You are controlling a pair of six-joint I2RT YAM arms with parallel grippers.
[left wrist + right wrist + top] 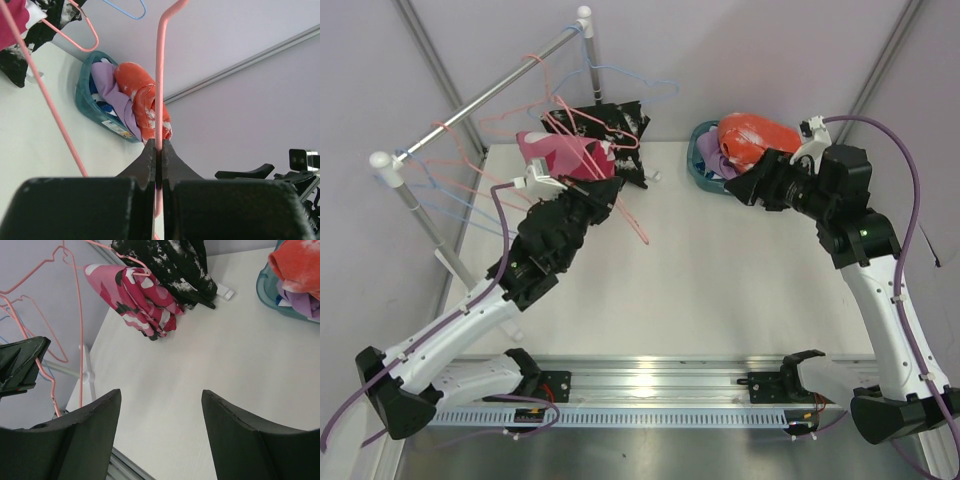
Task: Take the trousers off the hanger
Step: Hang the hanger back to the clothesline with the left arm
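My left gripper (607, 190) is shut on the wire of a pink hanger (160, 75), which also shows in the top view (632, 215). The pink-magenta patterned trousers (565, 155) hang folded on another pink hanger next to my left gripper, over the table's far left. The black speckled trousers (618, 128) lie behind them. Orange trousers (755, 135) and lavender trousers (710, 155) lie in a teal basket (698, 170); a blue patterned piece (102, 107) shows under them. My right gripper (161, 400) is open and empty, beside the basket (265, 290).
A metal clothes rail (480, 95) stands at the far left with several empty pink and blue wire hangers (470, 160). Its upright post (435, 235) is by the table's left edge. The white table (720, 290) lies between the arms.
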